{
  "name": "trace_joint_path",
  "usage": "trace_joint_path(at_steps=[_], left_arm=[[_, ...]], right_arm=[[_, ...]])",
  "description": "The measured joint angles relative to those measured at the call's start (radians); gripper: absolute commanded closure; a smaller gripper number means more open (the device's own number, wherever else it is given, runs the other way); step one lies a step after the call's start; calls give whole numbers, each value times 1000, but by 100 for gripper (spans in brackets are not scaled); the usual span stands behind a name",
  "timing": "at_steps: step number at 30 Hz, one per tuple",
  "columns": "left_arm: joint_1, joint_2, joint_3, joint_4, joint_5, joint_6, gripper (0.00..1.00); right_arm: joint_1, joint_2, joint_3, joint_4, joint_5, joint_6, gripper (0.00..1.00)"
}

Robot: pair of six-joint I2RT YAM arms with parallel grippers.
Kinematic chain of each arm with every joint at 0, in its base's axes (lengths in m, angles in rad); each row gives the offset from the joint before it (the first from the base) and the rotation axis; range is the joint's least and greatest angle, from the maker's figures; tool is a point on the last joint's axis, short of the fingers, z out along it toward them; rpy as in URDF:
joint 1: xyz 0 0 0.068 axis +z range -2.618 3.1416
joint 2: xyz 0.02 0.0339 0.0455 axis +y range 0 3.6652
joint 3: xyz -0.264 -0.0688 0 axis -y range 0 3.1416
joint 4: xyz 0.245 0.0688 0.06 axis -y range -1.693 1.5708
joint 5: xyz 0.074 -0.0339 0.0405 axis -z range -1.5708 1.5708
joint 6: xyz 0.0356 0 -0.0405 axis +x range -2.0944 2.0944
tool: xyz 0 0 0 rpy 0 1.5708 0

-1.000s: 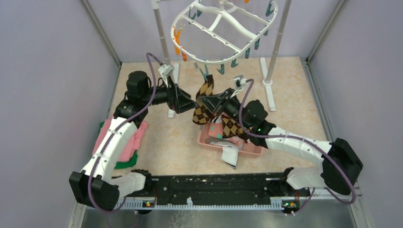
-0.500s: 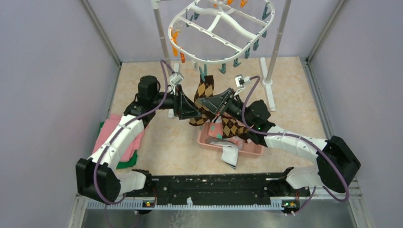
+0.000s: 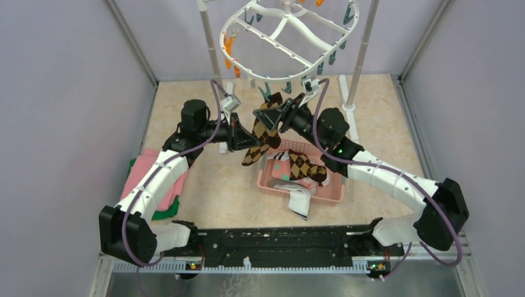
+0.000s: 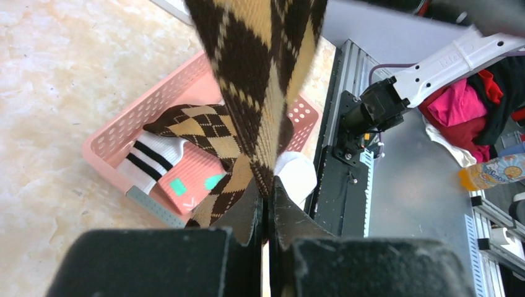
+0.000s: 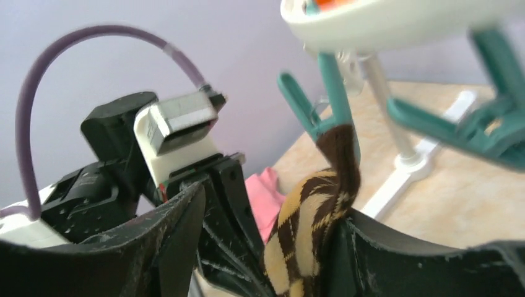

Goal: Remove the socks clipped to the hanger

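Top external: marbled beige tabletop (image 3: 216, 185), lilac walls (image 3: 62, 93), hanger (image 3: 278, 79) above.

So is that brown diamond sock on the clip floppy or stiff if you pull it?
Probably floppy: the brown diamond sock hangs limp and bends below the teal clip. It likely weighs little: one small clip holds it. The knit looks grippy, so the left gripper pinching its lower part probably won't slip.

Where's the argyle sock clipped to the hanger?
Top view: the argyle sock hangs from a teal clip under the hanger's near rim, left tool pinching its lower part, right tool open around its top, beyond the pink basket.
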Motion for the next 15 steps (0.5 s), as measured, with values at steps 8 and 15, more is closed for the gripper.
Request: trace_joint_path(at_steps=[8,15], left_arm=[[-20,1,0,21,-41,-8,100],[-32,3,0,16,-59,-17,100]], right_arm=[[1,33,161,-144,152,-277,44],[1,95,177,-112,180,-429,45]])
